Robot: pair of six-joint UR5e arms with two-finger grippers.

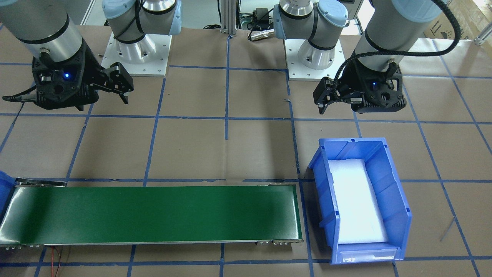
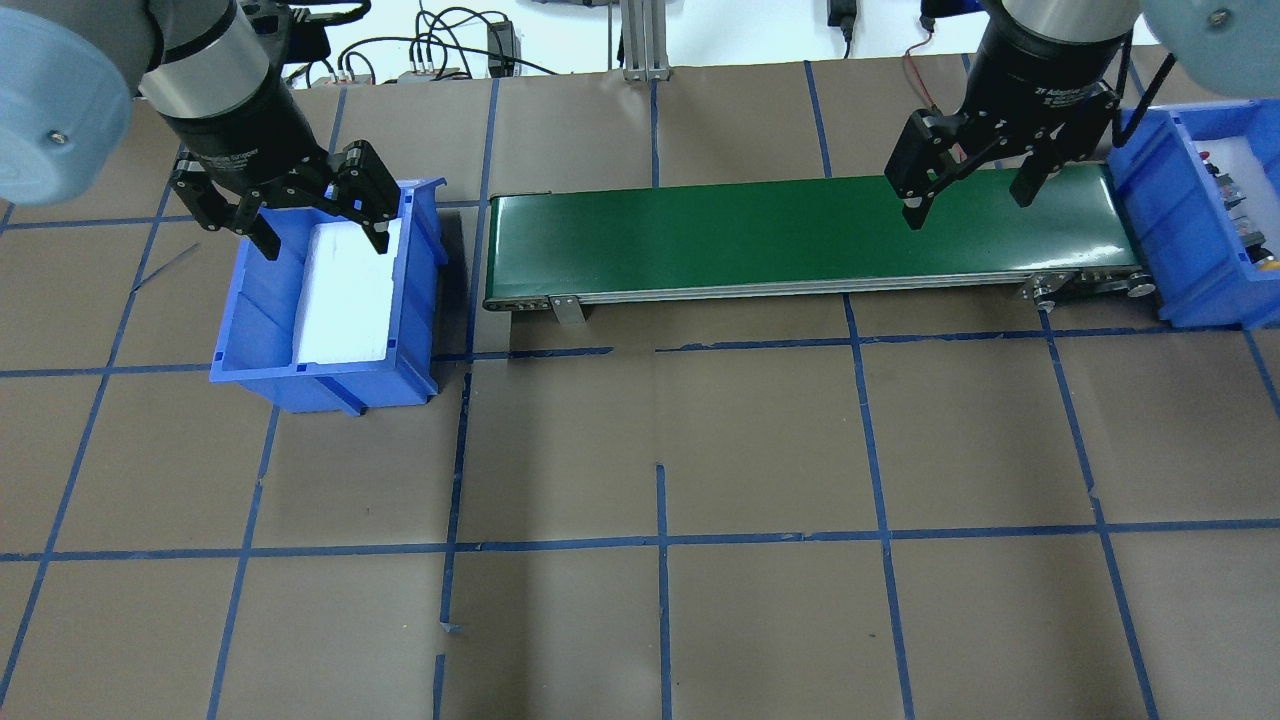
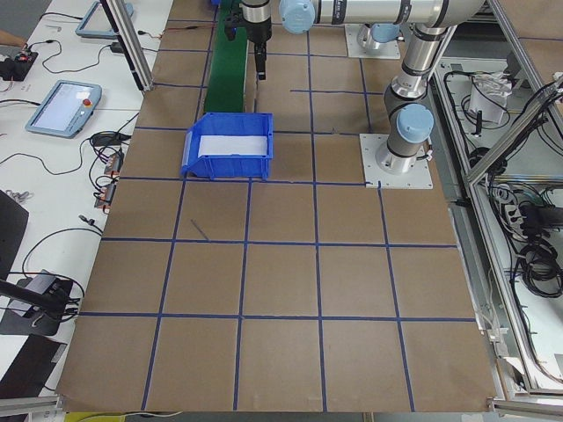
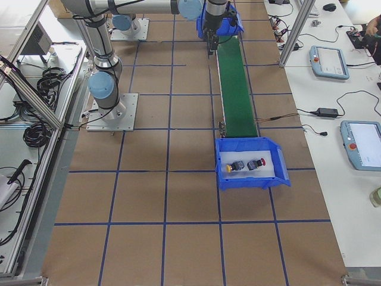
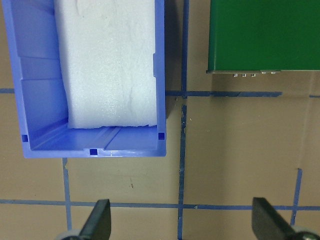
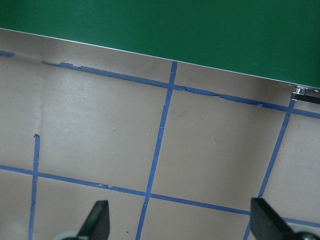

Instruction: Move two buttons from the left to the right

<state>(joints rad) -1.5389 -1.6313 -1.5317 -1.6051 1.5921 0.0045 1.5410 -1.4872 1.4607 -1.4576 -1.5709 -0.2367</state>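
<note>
Both buttons lie on white foam in the blue bin [image 4: 250, 182] at the conveyor's right end: the yellow button [image 4: 229, 167] and the red button [image 4: 257, 162], side by side. In the overhead view only dark parts of them [image 2: 1235, 195] show in that bin [image 2: 1160, 230]. My left gripper [image 2: 323, 242] is open and empty above the left blue bin [image 2: 260, 310], which holds only white foam. My right gripper [image 2: 968, 205] is open and empty above the table beside the belt's right part. Both wrist views show spread, empty fingers [image 5: 100, 217] [image 6: 97, 220].
The green conveyor belt [image 2: 800, 235] runs between the two bins and carries nothing. The left bin [image 1: 388, 181] stands just off its end. The brown table has a blue tape grid. The arm bases [image 1: 136, 50] stand at the back.
</note>
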